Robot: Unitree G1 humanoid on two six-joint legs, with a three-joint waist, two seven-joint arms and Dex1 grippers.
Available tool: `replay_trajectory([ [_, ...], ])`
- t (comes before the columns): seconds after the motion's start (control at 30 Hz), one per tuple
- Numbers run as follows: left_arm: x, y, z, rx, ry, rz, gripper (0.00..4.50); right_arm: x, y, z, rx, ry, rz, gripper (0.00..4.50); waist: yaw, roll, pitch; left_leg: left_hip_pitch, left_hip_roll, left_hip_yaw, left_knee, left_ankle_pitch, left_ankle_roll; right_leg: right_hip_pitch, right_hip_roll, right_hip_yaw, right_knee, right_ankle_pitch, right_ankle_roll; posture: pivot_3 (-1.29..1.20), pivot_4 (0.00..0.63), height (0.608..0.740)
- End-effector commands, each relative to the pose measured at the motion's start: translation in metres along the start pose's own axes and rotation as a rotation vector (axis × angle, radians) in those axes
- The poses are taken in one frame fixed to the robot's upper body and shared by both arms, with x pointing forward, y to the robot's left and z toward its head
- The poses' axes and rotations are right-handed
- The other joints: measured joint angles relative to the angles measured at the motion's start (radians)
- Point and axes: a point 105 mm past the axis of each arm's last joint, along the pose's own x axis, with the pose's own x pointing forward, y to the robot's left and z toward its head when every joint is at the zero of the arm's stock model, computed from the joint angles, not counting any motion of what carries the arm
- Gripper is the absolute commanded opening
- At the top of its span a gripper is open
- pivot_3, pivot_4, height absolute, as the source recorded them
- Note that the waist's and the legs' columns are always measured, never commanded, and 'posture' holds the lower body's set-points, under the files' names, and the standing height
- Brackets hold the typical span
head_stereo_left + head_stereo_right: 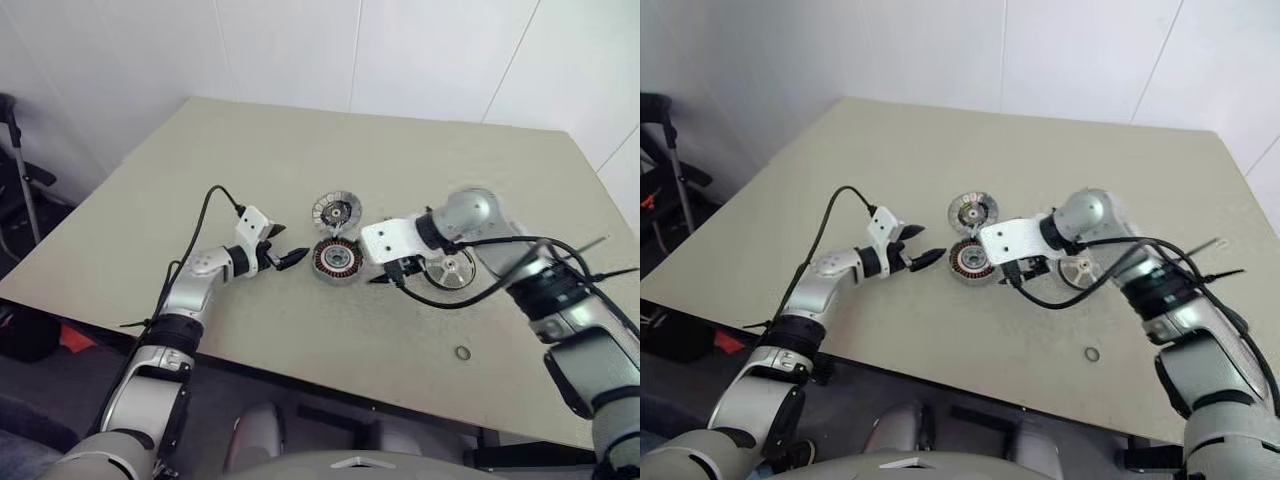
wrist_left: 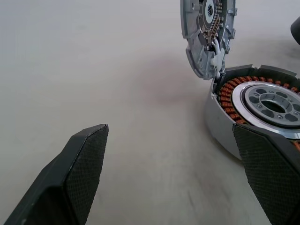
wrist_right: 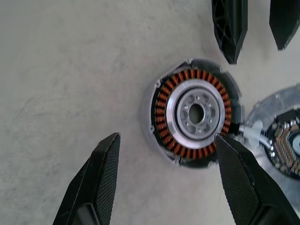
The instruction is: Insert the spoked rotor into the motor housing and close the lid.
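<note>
The motor housing (image 1: 337,260) lies on the table, its copper windings ringing a silver hub (image 3: 194,112). Its ribbed lid (image 1: 335,211) is swung open on the far side, still joined to it (image 2: 206,37). The spoked rotor (image 1: 450,270) lies flat on the table to the housing's right, partly behind my right arm and a cable. My left gripper (image 1: 288,248) stands open just left of the housing, one finger (image 2: 267,168) close to its wall. My right gripper (image 3: 166,139) hangs open over the housing, pointing down, with nothing between its fingers.
A tiny metal ring (image 1: 462,353) lies near the table's front edge on the right. Black cables (image 1: 480,285) loop off my right wrist across the rotor. The beige table (image 1: 300,150) stretches back toward a white wall.
</note>
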Motion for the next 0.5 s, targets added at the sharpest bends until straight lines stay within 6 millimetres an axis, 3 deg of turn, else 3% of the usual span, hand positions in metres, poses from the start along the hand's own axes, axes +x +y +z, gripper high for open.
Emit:
replay_trajectory([
  [0.03,-0.008,0.004,0.011,0.032,-0.045,0.032,4.50,-0.003,-0.010,0.005,-0.051,0.015,0.011,3.60,0.000,0.000,0.000,0.000,0.001,0.000,0.001,0.000,0.000,0.001,0.000,0.000,0.000,0.000,0.000,0.00,0.000,0.740],
  [0.37,-0.011,0.003,0.008,0.026,-0.044,0.049,4.50,0.021,-0.012,-0.001,-0.015,0.026,0.053,3.60,-0.006,-0.001,0.001,0.020,0.003,0.000,0.000,0.002,-0.010,0.016,0.001,0.001,-0.001,0.000,0.001,0.00,0.000,0.740],
  [0.5,-0.011,0.001,0.007,0.021,-0.044,0.050,4.50,0.031,-0.017,-0.004,-0.010,0.045,0.065,3.60,-0.011,-0.001,0.001,0.020,0.003,0.000,0.000,0.002,-0.010,0.016,0.001,0.002,-0.001,0.000,0.001,0.00,0.000,0.740],
])
